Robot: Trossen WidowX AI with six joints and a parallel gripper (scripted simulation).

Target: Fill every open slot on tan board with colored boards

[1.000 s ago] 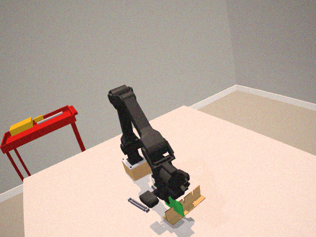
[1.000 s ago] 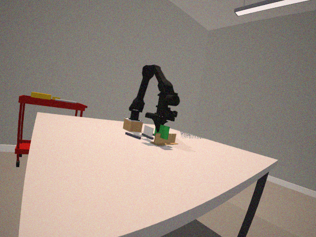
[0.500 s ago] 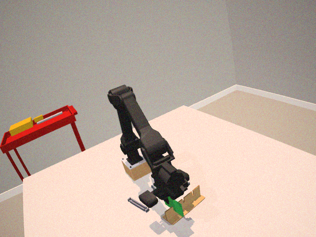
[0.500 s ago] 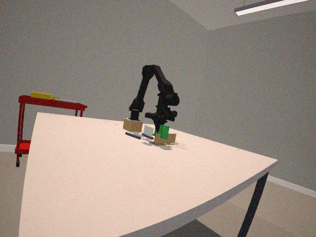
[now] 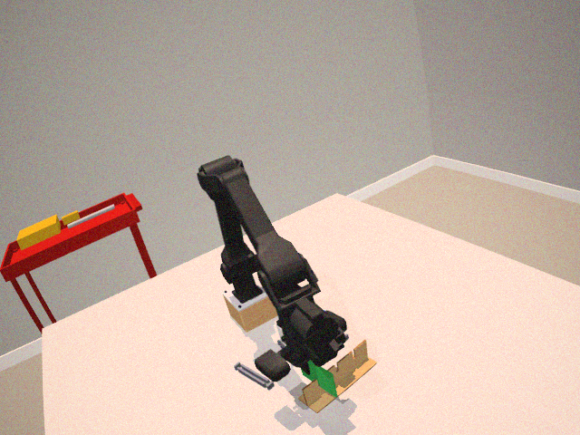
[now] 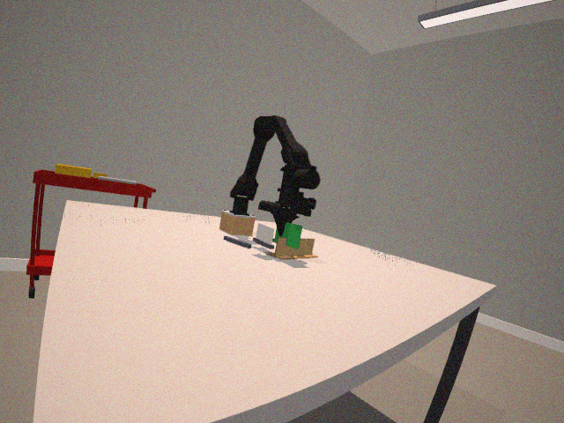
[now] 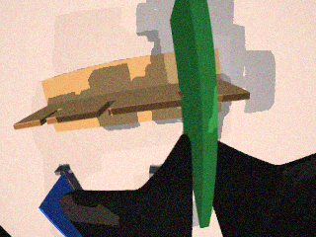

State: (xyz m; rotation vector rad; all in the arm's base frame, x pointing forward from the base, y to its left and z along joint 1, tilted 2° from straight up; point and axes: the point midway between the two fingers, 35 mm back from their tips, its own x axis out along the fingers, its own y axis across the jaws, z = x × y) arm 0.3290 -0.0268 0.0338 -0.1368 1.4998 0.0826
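Pinched upright as it is, green board crosses tan board

While the gripper [image 5: 306, 370] [image 6: 280, 233] [image 7: 192, 140] grips the green board [image 5: 323, 378] [image 6: 293, 235] [image 7: 198, 74] between its fingertips, that board reaches outward from them, crosswise over the standing tan board [image 5: 349, 367] [image 6: 307, 246] [image 7: 143, 101].
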